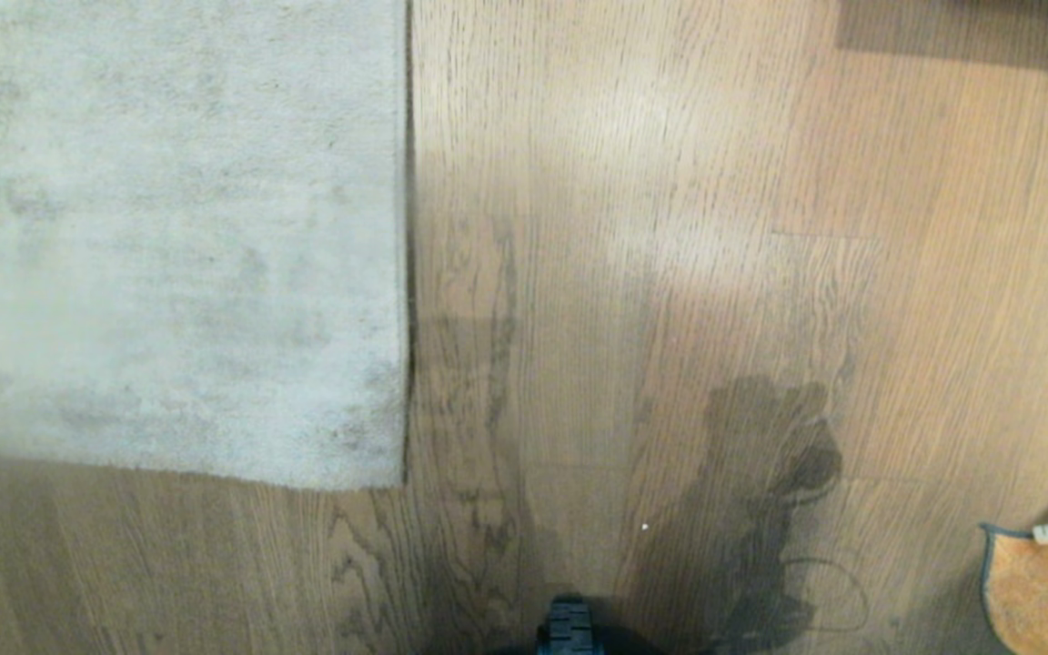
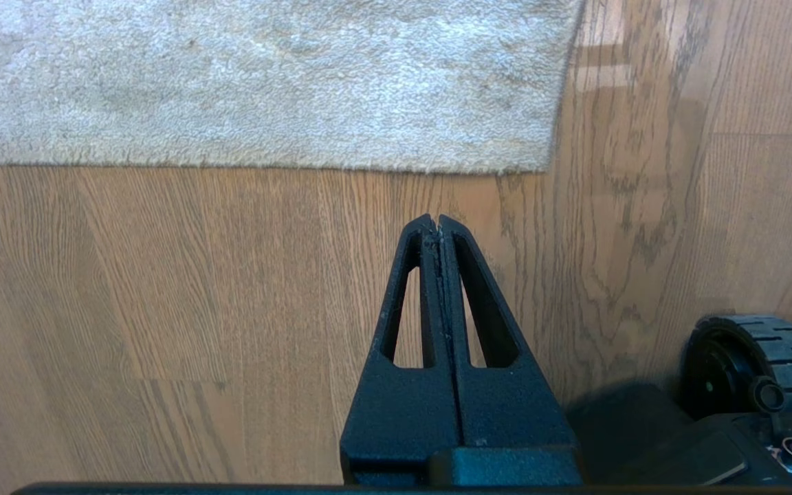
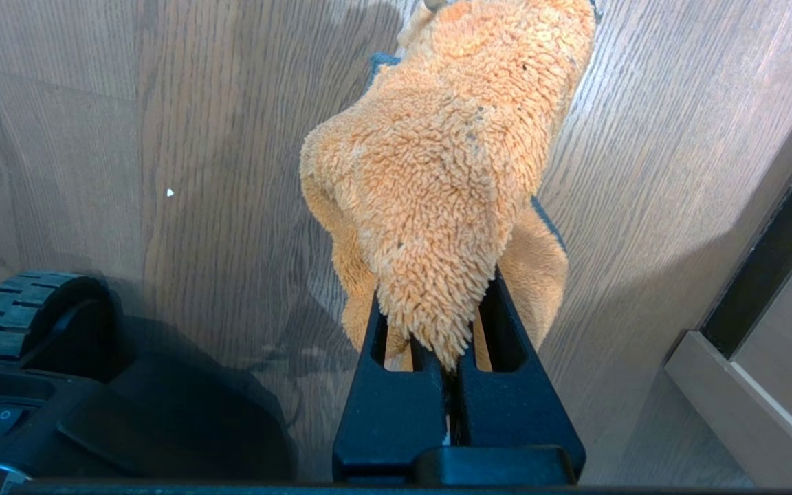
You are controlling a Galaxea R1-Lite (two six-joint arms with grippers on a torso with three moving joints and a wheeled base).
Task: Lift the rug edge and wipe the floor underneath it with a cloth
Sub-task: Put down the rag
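My right gripper [image 3: 452,344] pinches the cloth [image 3: 437,179] above the floor [image 1: 670,182]; my left gripper [image 2: 436,221], pressed together, hangs near the rug edge [image 2: 300,163].

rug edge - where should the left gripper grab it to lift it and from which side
Probably at the square corner of the rug edge, coming in low from the bare floor side. The rug lies flat with its two borders meeting there, so that is likely the easiest part to peel up. The left gripper is shut and short of the border, so it must open first. The right gripper is shut on the cloth.
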